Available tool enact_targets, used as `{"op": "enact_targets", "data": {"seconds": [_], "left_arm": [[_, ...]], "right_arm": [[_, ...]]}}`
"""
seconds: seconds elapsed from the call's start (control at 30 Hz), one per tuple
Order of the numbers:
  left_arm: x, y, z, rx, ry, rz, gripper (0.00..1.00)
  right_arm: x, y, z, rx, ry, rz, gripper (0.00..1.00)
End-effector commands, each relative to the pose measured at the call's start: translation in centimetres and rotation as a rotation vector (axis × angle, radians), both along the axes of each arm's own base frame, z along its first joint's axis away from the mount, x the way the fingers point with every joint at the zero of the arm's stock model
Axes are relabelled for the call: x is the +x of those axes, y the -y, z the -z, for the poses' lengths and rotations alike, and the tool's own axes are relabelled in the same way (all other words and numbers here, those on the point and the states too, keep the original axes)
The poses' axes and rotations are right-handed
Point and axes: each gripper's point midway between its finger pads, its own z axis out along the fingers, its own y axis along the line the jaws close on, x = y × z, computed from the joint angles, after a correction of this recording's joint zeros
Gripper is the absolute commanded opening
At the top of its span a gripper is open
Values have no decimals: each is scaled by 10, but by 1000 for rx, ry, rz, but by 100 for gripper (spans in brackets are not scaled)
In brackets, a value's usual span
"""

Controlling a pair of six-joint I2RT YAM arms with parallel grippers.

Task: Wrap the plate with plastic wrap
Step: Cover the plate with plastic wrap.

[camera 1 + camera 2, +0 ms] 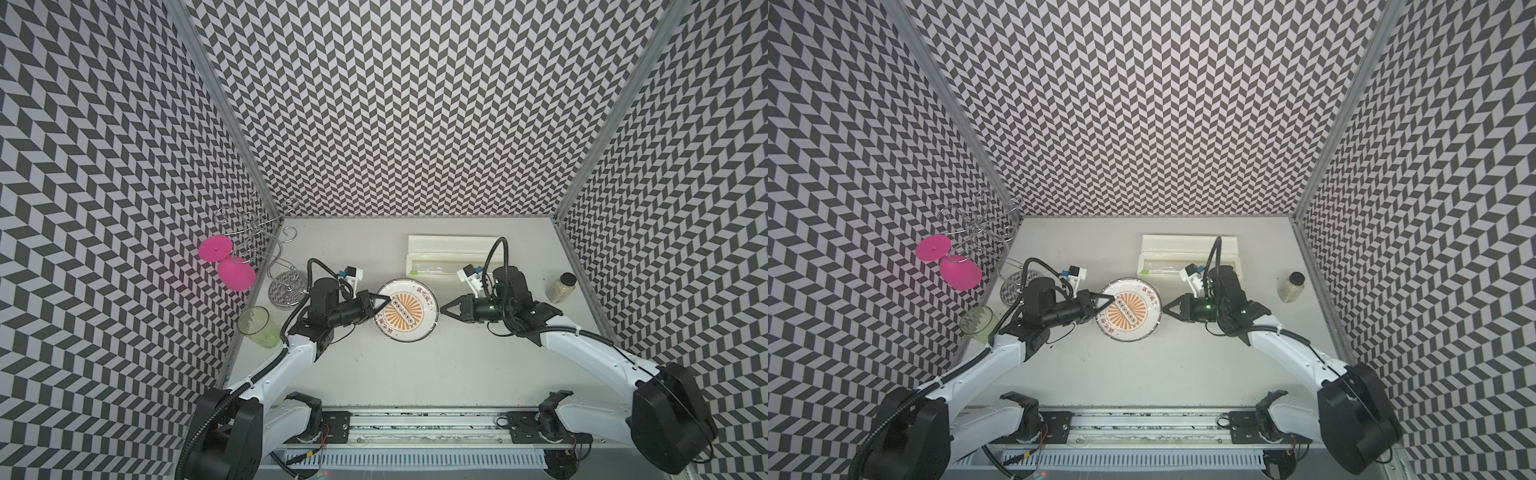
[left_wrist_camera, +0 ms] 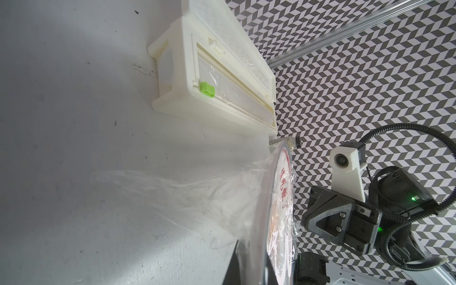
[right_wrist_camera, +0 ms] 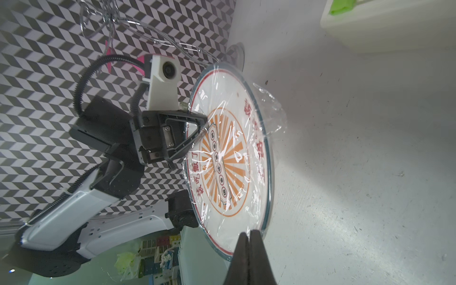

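- Left pincer [image 1: 387,300]: closed to a point; its fingers are closed on the plate's left rim, one over the film-covered face and one behind; it grips the plate [image 1: 409,335] and holds it up.
- Right pincer [image 1: 443,310]: closed; its fingers [image 3: 240,261] are pressed together at the plate's right rim; cannot tell whether film is caught between them.
- Plate is held up in the air, tilted, between the two pincers; plastic wrap [image 3: 270,108] is crinkled over its face, with a loose flap hanging in the air off the rim and behind it.
- Step in hand, as judged: tightening and tucking the film edges; keep the left grip on the rim firm so the plate cannot drop; draw the film outward and low at the rim, in short pulls, since thin film may tear or spring back.
- The hanging flap looks like the largest part left untucked.
- Cream dispenser box [image 1: 449,243] lies just beyond the far rim, lid open, green tab [image 2: 207,89] at its end; little room there for reaching the flap.
- Green cup [image 1: 258,326] and wire stand [image 1: 286,291] sit close to the left arm; elbow swing is a risk.
- Jar [image 1: 561,287]: well apart, right; no hindrance.
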Motion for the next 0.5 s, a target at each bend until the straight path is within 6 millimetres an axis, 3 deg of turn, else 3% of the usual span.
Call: {"op": "enact_targets", "data": {"seconds": [0.0,0.13,0.23,0.4,0.47], "left_arm": [[-3,-2,-7,-31,4,-10,0],[-4,-1,-8,-47,-6,-10,0],[-2,-2,-8,-17,7,-6,0],[1,-2,-3,67,24,-11,0],[0,1,-3,74,26,1,0]], "right_arm": [[8,7,-25,147,44,75,0],[2,6,-6,165,-39,70,0],[6,5,2,61,-15,62,3],[25,9,-3,-184,89,73,49],[28,5,5,-279,101,60,57]]}}
